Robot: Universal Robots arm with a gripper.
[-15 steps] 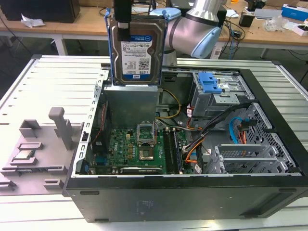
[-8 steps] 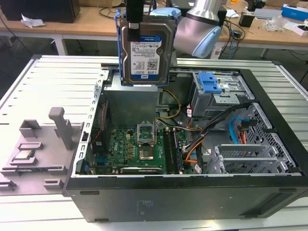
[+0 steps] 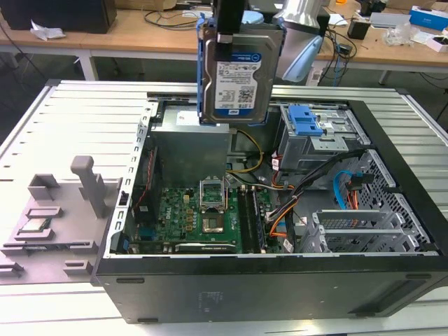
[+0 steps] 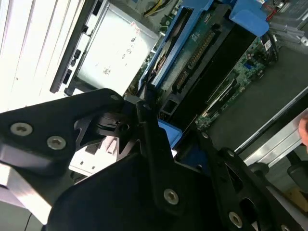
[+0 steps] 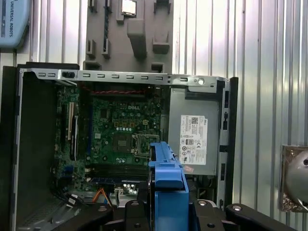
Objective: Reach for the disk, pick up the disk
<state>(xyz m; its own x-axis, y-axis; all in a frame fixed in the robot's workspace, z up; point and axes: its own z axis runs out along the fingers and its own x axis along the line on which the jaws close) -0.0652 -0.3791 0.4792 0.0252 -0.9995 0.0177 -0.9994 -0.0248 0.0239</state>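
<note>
The disk (image 3: 238,70), a silver hard drive with a white-and-blue label and blue side rails, hangs upright in the air above the open computer case (image 3: 280,280). My gripper (image 3: 229,35) comes down from above and is shut on the disk's upper edge. In the first wrist view the disk's blue rail (image 5: 168,187) stands edge-on between the black fingers (image 5: 211,216). In the second wrist view the disk (image 4: 202,53) stretches away from the gripper's black linkage (image 4: 144,144), with the case interior beyond it.
Inside the case lie a green motherboard (image 3: 203,217), a grey power supply (image 3: 190,143), a drive cage with a blue latch (image 3: 306,120) and orange and black cables (image 3: 294,199). A grey fixture (image 3: 63,210) sits at the exterior view's left. Wooden desks (image 3: 140,35) stand behind.
</note>
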